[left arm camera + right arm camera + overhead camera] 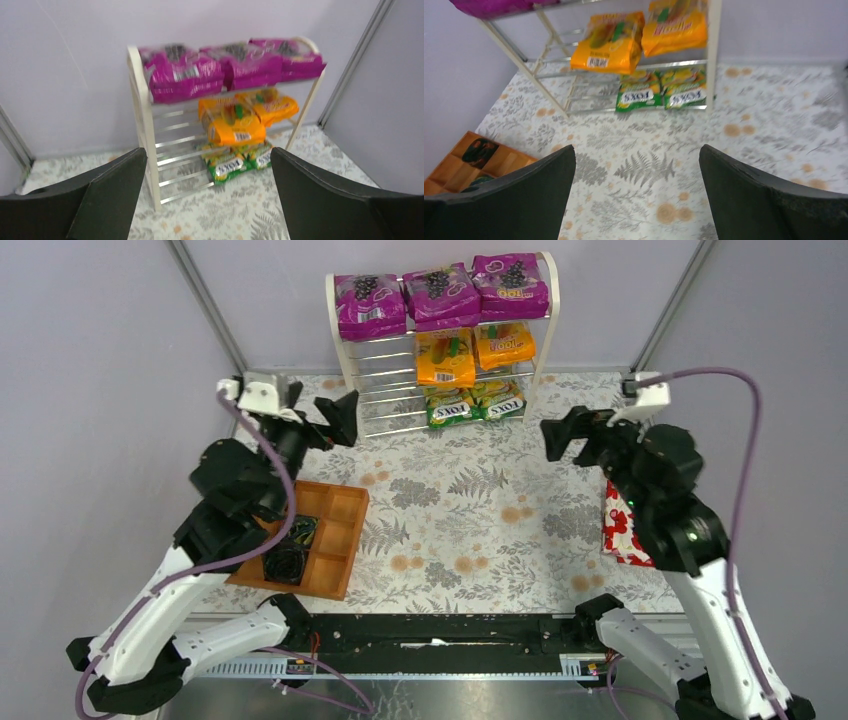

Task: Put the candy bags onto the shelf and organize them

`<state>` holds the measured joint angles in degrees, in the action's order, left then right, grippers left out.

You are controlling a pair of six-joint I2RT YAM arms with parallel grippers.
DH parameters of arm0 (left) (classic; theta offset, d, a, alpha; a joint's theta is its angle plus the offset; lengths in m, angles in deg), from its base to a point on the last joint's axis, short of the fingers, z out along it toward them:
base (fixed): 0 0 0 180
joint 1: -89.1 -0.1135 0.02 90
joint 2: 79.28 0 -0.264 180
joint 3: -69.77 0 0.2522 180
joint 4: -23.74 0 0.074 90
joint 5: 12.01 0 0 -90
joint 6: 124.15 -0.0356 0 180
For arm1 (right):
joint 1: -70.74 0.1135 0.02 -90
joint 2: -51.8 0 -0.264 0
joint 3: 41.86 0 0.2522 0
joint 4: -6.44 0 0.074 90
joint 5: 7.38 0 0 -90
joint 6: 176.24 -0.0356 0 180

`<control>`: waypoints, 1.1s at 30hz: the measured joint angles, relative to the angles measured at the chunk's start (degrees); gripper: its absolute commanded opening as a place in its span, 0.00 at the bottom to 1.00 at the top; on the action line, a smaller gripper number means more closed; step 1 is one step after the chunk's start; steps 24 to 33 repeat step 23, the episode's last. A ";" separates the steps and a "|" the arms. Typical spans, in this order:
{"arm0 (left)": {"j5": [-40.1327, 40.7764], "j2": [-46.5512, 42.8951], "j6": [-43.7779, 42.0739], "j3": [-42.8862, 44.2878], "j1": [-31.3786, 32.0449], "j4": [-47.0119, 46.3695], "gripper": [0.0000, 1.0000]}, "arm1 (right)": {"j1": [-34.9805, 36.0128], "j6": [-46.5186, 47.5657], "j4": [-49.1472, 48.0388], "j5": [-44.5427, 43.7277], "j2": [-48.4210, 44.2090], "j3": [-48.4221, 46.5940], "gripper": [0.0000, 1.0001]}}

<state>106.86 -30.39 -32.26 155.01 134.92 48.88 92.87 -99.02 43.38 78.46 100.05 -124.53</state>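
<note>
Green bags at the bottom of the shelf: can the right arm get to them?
Probably yes. The right end effector is open and faces the green bags on the shelf's lowest tier; only tablecloth lies between them.

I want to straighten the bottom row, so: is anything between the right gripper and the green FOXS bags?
Nothing visible. Only floral tablecloth lies between the open right gripper and the green FOXS bags, which sit low on the shelf.
</note>
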 measured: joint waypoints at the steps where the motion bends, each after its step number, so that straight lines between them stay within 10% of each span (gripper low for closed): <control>1: -0.35 -0.20 -1.07 1.33 0.00 -0.22 0.99 | 0.00 1.77 1.64 -0.70 -1.09 -1.75 1.00; 33: 2.86 -3.06 -17.46 11.32 0.00 -3.58 0.99 | 0.00 11.17 4.15 -13.97 -14.36 -10.95 1.00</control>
